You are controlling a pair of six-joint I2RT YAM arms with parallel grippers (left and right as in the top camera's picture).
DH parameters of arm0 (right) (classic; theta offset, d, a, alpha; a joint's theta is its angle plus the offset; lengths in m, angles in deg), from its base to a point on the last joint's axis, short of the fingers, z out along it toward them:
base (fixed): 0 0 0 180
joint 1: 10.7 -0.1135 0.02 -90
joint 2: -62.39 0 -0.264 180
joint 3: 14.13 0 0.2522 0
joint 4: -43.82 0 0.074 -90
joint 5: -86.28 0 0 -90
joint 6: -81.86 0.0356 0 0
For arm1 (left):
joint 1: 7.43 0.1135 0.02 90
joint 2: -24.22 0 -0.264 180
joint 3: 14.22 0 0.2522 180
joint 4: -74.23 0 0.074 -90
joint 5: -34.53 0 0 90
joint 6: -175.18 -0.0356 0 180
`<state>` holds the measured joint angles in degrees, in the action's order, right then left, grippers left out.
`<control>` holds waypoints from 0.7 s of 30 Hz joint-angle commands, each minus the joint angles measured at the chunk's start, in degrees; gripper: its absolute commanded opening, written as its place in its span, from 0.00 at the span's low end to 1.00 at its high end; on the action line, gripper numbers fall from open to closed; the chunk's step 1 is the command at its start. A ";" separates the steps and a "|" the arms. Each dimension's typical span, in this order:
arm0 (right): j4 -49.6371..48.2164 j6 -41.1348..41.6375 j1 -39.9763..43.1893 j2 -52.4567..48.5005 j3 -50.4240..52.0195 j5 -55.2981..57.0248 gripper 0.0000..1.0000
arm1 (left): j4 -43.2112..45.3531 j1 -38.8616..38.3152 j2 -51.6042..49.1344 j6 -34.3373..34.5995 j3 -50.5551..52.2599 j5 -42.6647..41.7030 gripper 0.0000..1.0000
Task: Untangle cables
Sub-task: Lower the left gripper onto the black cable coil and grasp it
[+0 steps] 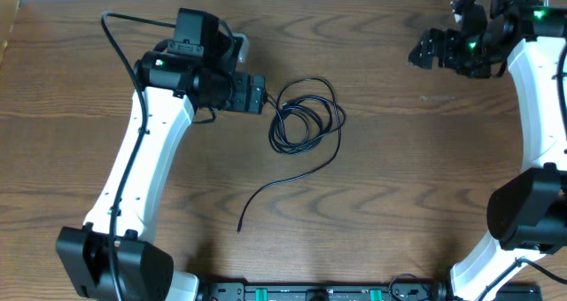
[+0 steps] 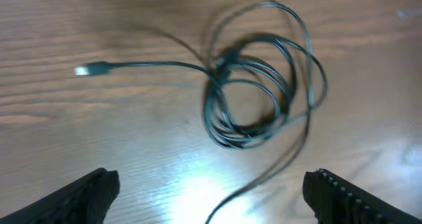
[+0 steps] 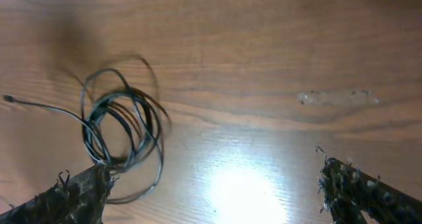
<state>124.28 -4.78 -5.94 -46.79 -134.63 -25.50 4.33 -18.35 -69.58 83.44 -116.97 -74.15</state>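
Note:
A long black cable (image 1: 306,115) lies coiled in loops at the table's middle, one end trailing to the lower left, ending in a plug (image 1: 239,227). It shows in the left wrist view (image 2: 257,95) with a small plug (image 2: 84,70) stretched out left, and in the right wrist view (image 3: 122,128). No white cable is in view. My left gripper (image 1: 262,95) is open and empty just left of the coil; its fingers show in the left wrist view (image 2: 211,194). My right gripper (image 1: 425,51) is open and empty, held up at the far right; its fingers show in the right wrist view (image 3: 214,191).
The wooden table (image 1: 399,177) spreads around the coil. A thicker black wire (image 1: 120,35) runs along the left arm. A dark rail (image 1: 310,292) sits at the front edge.

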 commanded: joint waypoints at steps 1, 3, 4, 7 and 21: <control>0.11 -0.87 0.09 0.79 1.62 1.31 0.99 | -0.09 -0.28 -0.83 -2.56 1.64 -5.51 0.91; 0.09 -0.90 0.07 0.79 2.01 1.31 0.99 | 0.15 -0.66 -1.01 -2.54 2.23 -5.55 0.90; 0.04 -0.90 0.07 0.79 2.21 1.33 0.99 | 0.48 -1.03 -1.03 -2.51 2.64 -5.55 0.90; 0.02 -0.87 0.07 0.79 2.56 2.86 0.99 | 1.46 -2.58 -1.16 -1.70 3.61 -5.55 0.87; -1.07 -0.87 0.20 0.70 5.31 8.37 0.99 | 7.45 -12.20 -10.69 13.11 3.63 -4.55 0.74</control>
<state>123.75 -4.80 -5.90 -46.79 -130.19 -18.31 11.06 -28.55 -78.25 91.88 -113.71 -79.16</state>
